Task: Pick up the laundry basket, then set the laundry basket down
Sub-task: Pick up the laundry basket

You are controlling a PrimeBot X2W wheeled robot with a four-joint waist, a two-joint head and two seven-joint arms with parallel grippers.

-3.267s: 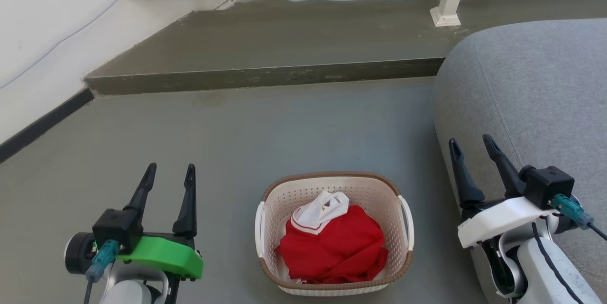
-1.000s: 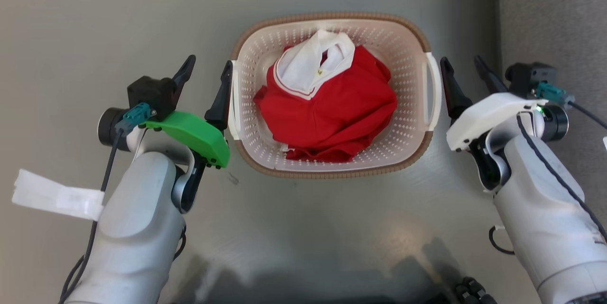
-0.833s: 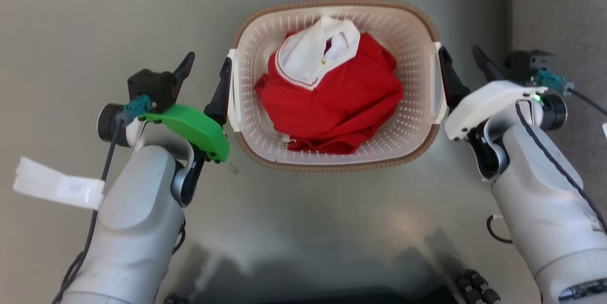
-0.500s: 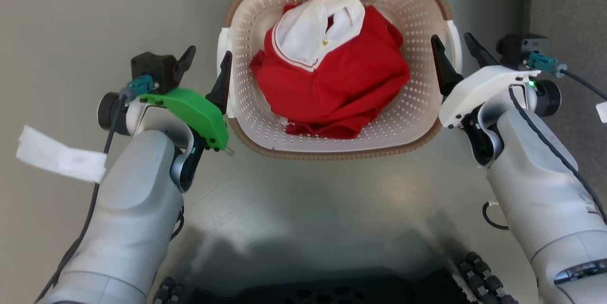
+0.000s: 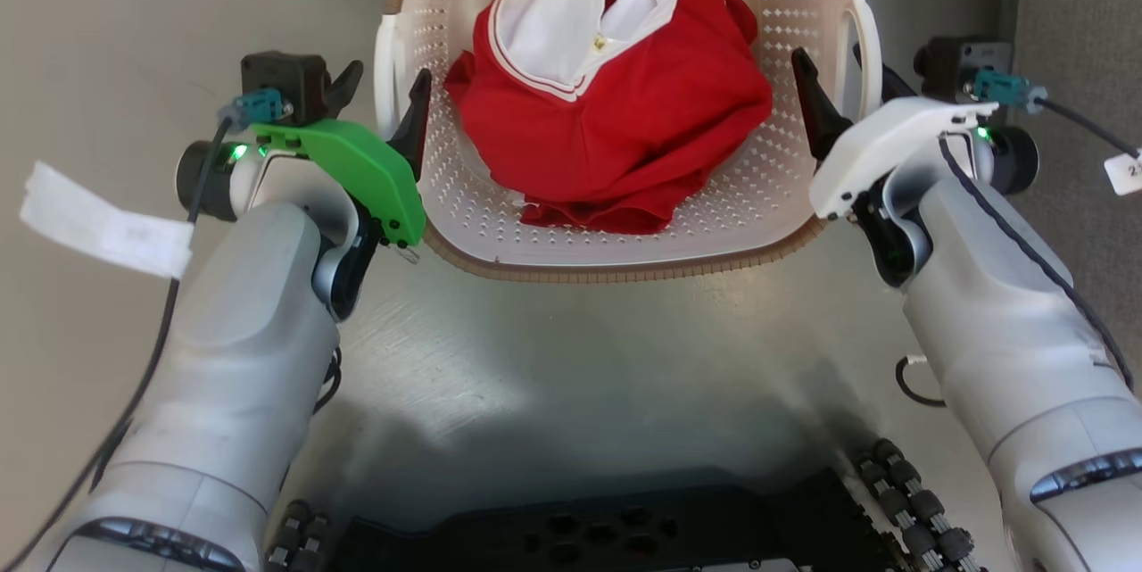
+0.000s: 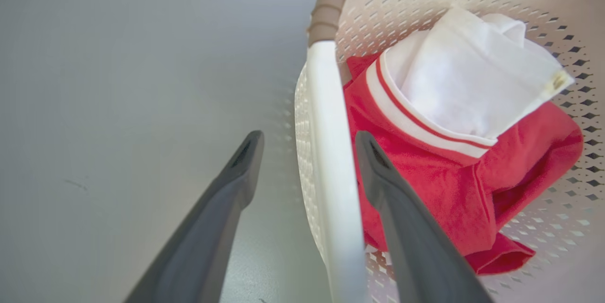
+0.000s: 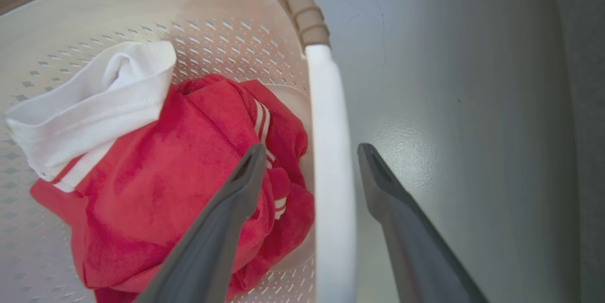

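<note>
Notably, cable tag print unreadable, left gripper and right gripper straddle laundry basket handles, jaws spread, a second ago beside them

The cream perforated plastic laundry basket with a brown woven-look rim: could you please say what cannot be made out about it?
- Far rim of the cream laundry basket: cut off by the head view's top edge.
- Basket floor: largely covered by the red and white garment in every view.
- Underside: hidden by the basket's own walls.
</note>
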